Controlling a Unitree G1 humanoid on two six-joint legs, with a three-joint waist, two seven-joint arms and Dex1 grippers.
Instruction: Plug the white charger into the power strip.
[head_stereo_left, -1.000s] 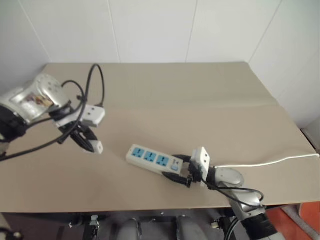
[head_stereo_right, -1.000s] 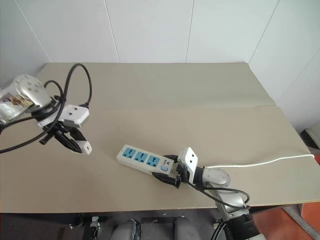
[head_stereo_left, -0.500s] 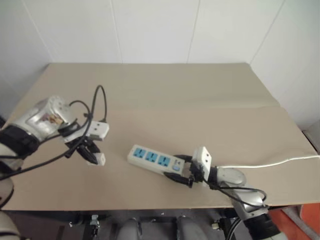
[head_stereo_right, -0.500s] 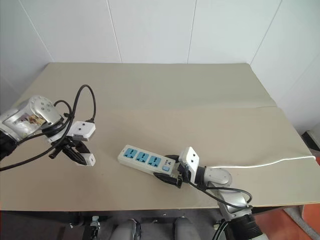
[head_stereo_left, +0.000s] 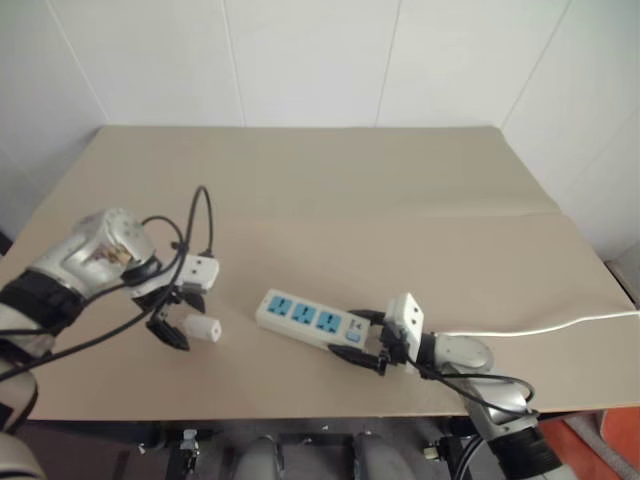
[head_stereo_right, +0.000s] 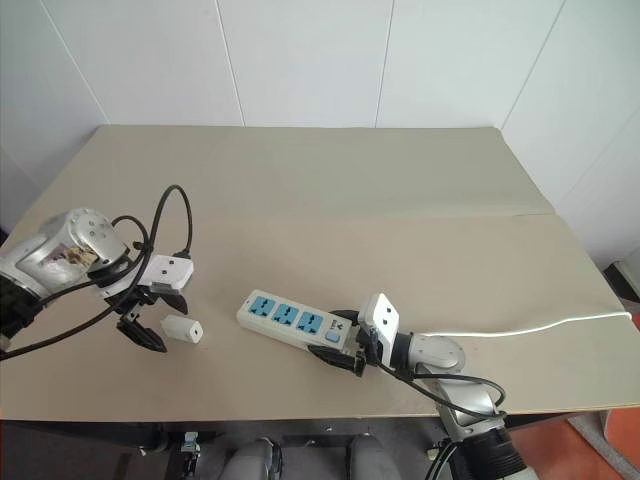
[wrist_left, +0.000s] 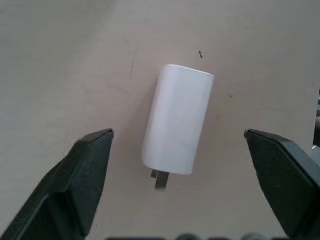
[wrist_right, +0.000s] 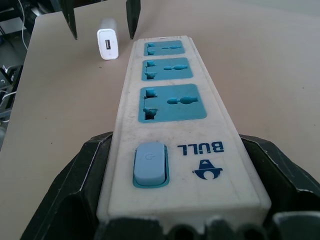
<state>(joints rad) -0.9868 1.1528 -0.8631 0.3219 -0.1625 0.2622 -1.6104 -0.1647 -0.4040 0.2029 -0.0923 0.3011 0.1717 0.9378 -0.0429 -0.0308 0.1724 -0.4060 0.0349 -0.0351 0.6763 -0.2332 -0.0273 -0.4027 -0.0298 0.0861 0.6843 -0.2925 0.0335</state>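
Two black fingers of the left gripper (wrist_left: 177, 150) stand spread wide, either side of the white charger (wrist_left: 178, 126), touching neither; the charger lies flat on the tan table (head_stereo_left: 400, 210), metal prongs partly hidden under its body. It rests just left of the power strip (head_stereo_left: 308, 318), apart from it. The right gripper (wrist_right: 180, 220) clasps the strip's switch end between its fingers; the fingertips are in view along the strip's two sides. The strip's white cable (head_stereo_left: 560, 322) runs off right.
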